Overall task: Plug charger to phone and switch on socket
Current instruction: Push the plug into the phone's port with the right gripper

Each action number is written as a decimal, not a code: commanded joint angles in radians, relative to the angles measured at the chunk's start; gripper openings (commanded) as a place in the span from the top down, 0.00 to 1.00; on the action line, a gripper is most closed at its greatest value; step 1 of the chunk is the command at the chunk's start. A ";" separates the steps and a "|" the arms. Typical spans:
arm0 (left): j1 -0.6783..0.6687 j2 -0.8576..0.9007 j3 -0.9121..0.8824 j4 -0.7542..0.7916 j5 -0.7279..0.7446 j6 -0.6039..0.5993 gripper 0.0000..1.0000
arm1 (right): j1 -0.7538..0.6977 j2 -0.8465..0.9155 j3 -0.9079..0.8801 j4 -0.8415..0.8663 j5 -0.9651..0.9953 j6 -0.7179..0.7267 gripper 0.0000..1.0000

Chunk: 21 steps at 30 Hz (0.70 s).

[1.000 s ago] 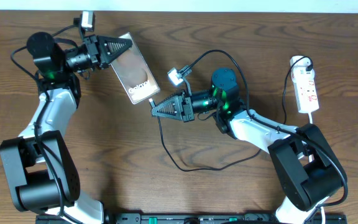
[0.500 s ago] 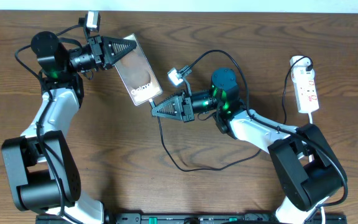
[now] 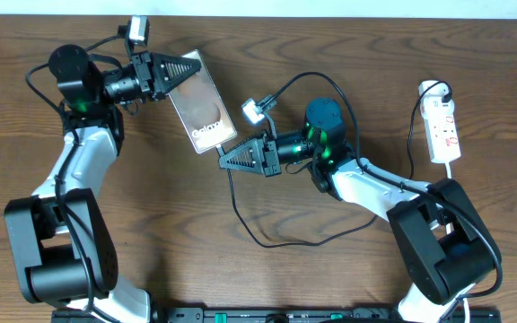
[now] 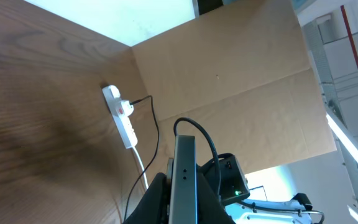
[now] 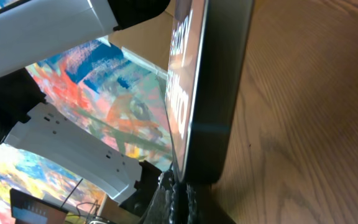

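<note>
Nearest the table's (image 3: 151, 224) near edge, the slack of the charger (image 3: 232, 193) lies in a loose loop on the wood. From there it rises toward the middle of the table, where the right gripper (image 3: 223, 158) meets it. In the right wrist view its fingers (image 5: 180, 194) are pressed together right under the end of the phone (image 5: 210, 81). The plug tip itself is hidden there, but it is most likely pinched between them, lined up with the port.

Beyond that, the phone (image 3: 203, 100) slants toward the far left corner, with its "Galaxy" end turned to the right gripper. It appears to be lifted off the wood. The left gripper (image 3: 187, 68) clamps the opposite end, its fingers (image 4: 160, 199) closed on the slab, which shows edge-on between them in the left wrist view. This hold likely braces the phone so the plug can be pushed in without the phone sliding away.

Farthest off, near the far right corner along the right edge, the socket (image 3: 443, 126) lies flat with a black lead at its rounded end. It is well apart from both grippers, so the switch step looks not yet done.
</note>
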 commanded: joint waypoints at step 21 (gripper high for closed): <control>-0.012 -0.004 0.007 0.009 0.089 0.055 0.93 | -0.004 -0.003 0.006 0.003 0.132 0.163 0.99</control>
